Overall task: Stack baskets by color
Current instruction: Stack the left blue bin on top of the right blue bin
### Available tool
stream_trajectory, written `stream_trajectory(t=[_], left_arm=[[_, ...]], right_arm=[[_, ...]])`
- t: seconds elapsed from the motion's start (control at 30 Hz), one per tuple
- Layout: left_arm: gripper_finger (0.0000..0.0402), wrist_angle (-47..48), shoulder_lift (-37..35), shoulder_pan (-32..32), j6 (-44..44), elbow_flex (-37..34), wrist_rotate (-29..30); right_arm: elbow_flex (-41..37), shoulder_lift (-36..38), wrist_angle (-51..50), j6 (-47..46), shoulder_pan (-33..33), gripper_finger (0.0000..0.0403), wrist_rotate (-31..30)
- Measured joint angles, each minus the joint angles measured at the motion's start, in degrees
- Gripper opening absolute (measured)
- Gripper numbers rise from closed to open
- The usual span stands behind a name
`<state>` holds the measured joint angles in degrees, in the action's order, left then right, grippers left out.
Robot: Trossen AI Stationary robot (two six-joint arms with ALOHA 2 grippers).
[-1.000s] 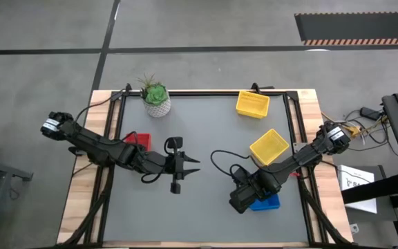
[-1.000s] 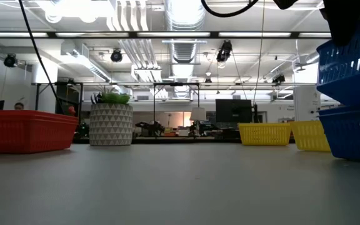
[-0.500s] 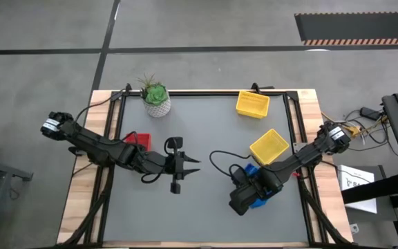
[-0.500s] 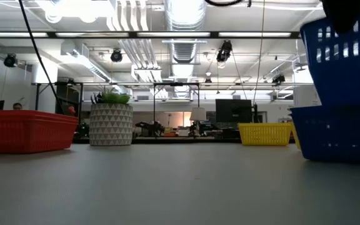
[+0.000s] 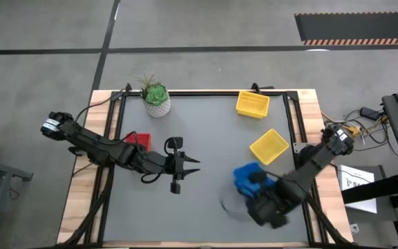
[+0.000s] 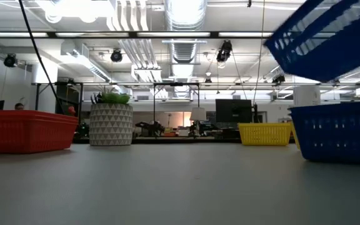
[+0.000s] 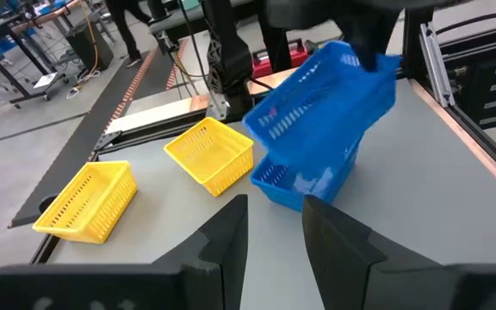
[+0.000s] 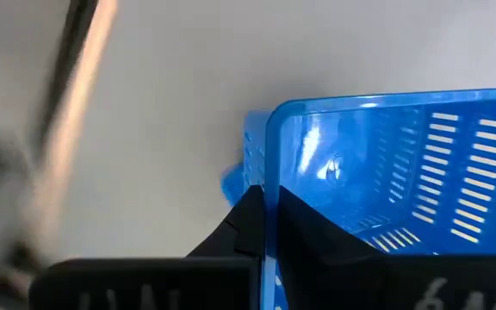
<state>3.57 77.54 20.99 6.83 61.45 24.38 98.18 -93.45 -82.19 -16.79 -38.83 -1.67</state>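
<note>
My right gripper (image 5: 258,188) is shut on a blue basket (image 7: 321,103), which hangs tilted above a second blue basket (image 7: 304,181) standing on the table. Two yellow baskets (image 5: 253,104) (image 5: 269,146) sit at the far right. A red basket (image 5: 138,140) sits at the left, partly under my left arm. My left gripper (image 5: 185,164) hovers open over the table's middle, nothing between its fingers (image 7: 222,250). My right gripper holds the blue basket by the rim of one wall (image 8: 269,194), at its raised end. One finger (image 8: 246,226) is outside the wall and one (image 8: 304,232) inside the basket. The fingers come from above. The basket is lifted clear, its far end drooping.
A white-potted green plant (image 5: 156,97) stands at the far left of the mat. The grey mat's middle and near left lie bare (image 5: 185,214). Wooden table edges and black rails (image 5: 297,124) frame the mat.
My right gripper has risen and gone toward the table's near right corner, rolling its wrist. The blue basket has come up off the lower blue basket and now hangs tilted, clear of it. The lower basket has stayed on the table.
</note>
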Motion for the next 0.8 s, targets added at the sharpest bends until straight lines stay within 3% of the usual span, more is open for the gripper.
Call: stream_trajectory(t=[0.07, 0.13, 0.3, 0.5, 0.8], left_arm=[[0.0096, 0.0, 0.0, 0.0, 0.0, 0.0, 0.0], [0.0096, 0.0, 0.0, 0.0, 0.0, 0.0, 0.0], [0.0096, 0.0, 0.0, 0.0, 0.0, 0.0, 0.0], [0.0096, -0.1, 0.0, 0.0, 0.0, 0.0, 1.5], [0.0096, -0.1, 0.0, 0.0, 0.0, 0.0, 3.9]], right_arm=[[-0.8, 0.0, -0.9, 17.3, -2.6, 0.0009, 0.0], [-1.9, 0.0, -2.0, 26.3, -3.9, 0.0009, 0.2], [-6.1, 0.2, -4.4, 24.0, -4.6, 0.0009, -7.5], [-13.1, 2.0, -3.1, 25.2, -8.6, 0.0009, -10.5], [-27.2, 9.6, 9.6, 21.4, -12.8, 0.0009, -15.1]])
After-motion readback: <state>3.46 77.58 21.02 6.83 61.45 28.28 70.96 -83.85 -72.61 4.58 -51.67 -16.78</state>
